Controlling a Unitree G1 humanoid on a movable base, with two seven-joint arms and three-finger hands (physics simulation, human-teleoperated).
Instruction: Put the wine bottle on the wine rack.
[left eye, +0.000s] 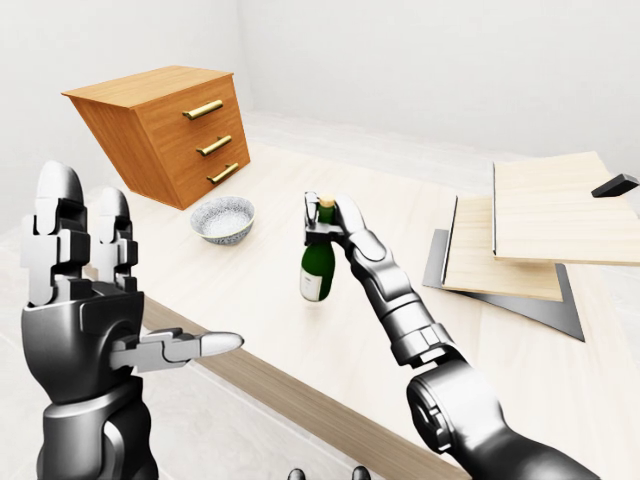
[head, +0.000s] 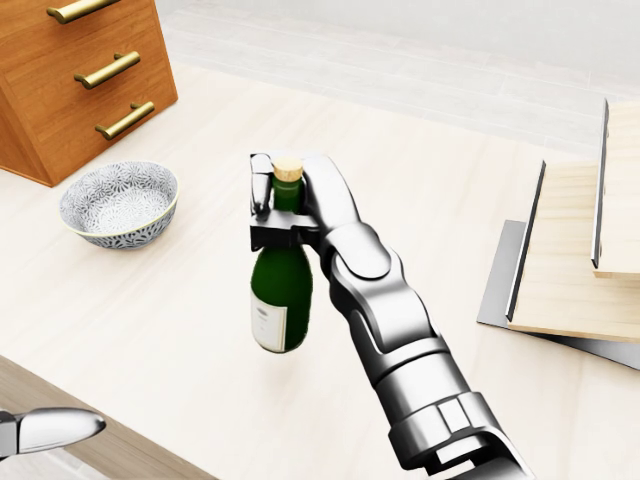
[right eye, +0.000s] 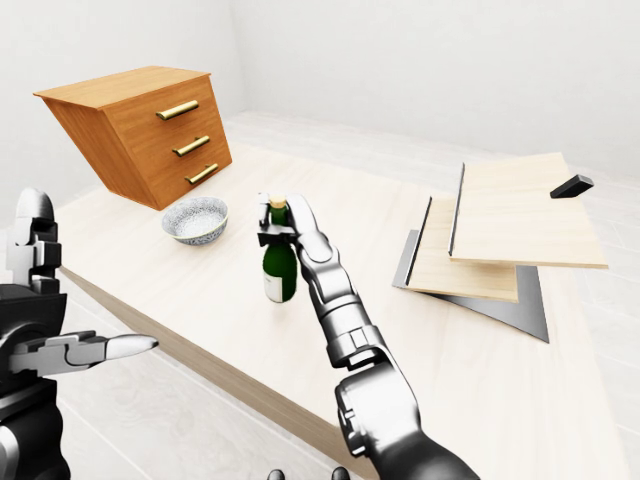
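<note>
Upright wine bottle (head: 281, 290), neck inside right hand's (head: 310, 215) fingers.

Bright, even, sharp; faint soft shadows

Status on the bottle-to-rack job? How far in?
Done: the right hand is shut on the neck of the wine bottle. In hand: bottle upright over the table; contact with it is unclear. Left: carry it right to the wooden rack and set it there. Left hand is open and idle.

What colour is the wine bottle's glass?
Dark green, seen best in the head view on the bottle.
</note>
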